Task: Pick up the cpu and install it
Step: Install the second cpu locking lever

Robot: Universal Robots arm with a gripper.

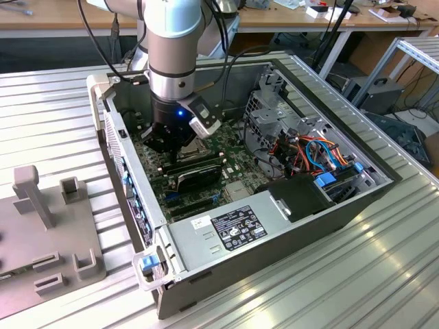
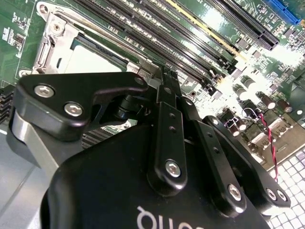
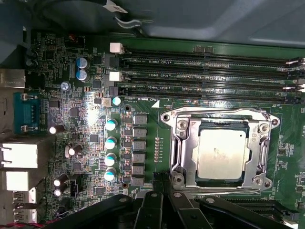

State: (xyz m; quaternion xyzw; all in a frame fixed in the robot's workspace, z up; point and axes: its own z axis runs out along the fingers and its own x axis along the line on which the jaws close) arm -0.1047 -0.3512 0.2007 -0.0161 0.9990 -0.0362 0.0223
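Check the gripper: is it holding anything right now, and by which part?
Nothing held. The gripper is shut and empty beside the socket frame; the cpu lies in that frame.

Small white print beside the memory slots (image 3: 205, 71) on the motherboard (image 3: 95, 119), printed label (image 1: 239, 229) on the power supply (image 1: 199, 248)

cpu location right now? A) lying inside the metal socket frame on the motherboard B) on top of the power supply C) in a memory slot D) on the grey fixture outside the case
A: in the first wrist view the cpu lies flat inside the socket frame on the motherboard, with the gripper just beside the frame.
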